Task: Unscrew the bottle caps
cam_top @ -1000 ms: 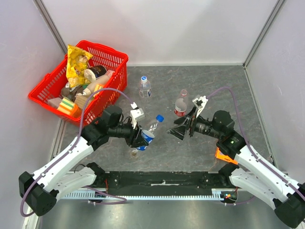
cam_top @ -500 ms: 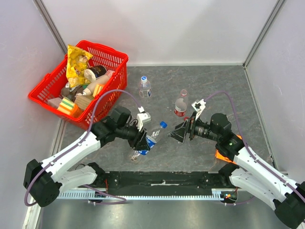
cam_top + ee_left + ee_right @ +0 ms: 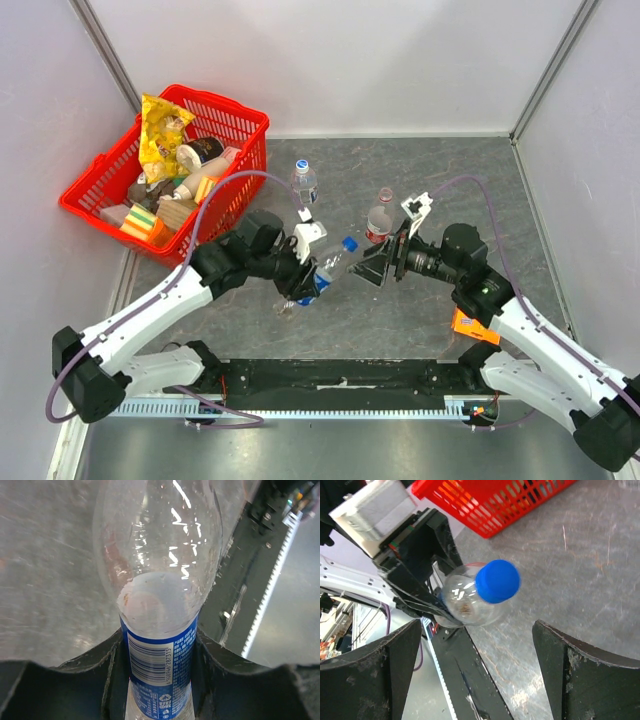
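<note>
The left fingers [image 3: 112, 680] grip tight; the right fingers [image 3: 580, 680] gape wide.

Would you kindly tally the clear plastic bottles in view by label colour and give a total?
blue-labelled bottle: 1
red-labelled bottle: 1
pale-labelled bottle: 1
Total: 3
</note>
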`<move>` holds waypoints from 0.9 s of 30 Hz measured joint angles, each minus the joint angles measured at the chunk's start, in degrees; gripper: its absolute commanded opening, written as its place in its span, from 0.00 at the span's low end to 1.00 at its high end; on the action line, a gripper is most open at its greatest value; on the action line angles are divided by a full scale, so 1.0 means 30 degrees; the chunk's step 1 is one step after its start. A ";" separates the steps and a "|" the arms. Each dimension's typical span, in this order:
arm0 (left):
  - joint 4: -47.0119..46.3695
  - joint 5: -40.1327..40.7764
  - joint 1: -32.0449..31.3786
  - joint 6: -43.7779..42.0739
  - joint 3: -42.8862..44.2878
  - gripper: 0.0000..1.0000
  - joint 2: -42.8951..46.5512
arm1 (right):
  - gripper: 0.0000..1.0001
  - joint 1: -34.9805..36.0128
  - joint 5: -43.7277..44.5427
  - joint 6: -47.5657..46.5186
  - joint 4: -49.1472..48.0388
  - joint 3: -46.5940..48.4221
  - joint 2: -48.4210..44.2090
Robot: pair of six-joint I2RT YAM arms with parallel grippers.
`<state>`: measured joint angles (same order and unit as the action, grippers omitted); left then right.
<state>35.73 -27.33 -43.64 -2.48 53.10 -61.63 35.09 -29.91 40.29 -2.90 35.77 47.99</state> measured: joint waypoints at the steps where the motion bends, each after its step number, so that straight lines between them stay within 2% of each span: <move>1: 0.0102 0.0437 -0.0029 -0.0160 0.0605 0.30 -0.0299 | 0.97 0.0000 0.0080 -0.0124 0.0058 0.0474 0.0124; 5: 0.0270 0.2127 -0.0058 -0.0743 0.2127 0.29 -0.1515 | 0.97 0.0000 0.0525 -0.0656 0.0277 0.2157 0.0452; 9: 0.0408 0.3381 -0.0124 -0.1100 0.1676 0.29 -0.1872 | 0.97 -0.0007 0.1064 -0.1180 0.0561 0.3439 0.1035; 13: 0.0372 0.4758 -0.0627 -0.1202 0.0364 0.29 -0.1392 | 0.96 -0.0073 0.1603 -0.1734 0.1574 0.4357 0.1843; 18: 0.0415 0.7140 -0.2375 -0.1348 -0.0525 0.29 -0.0335 | 0.94 -0.0328 0.1894 -0.2157 0.2776 0.5013 0.2776; 27: 0.0066 0.9537 -0.3220 -0.1457 -0.0918 0.31 0.1698 | 0.82 -0.0539 0.0634 -0.2091 0.3322 0.5136 0.3934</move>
<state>35.92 1.28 -53.30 -6.85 50.35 -56.53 33.47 -28.01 34.02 7.07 51.18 59.79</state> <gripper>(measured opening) 0.501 0.852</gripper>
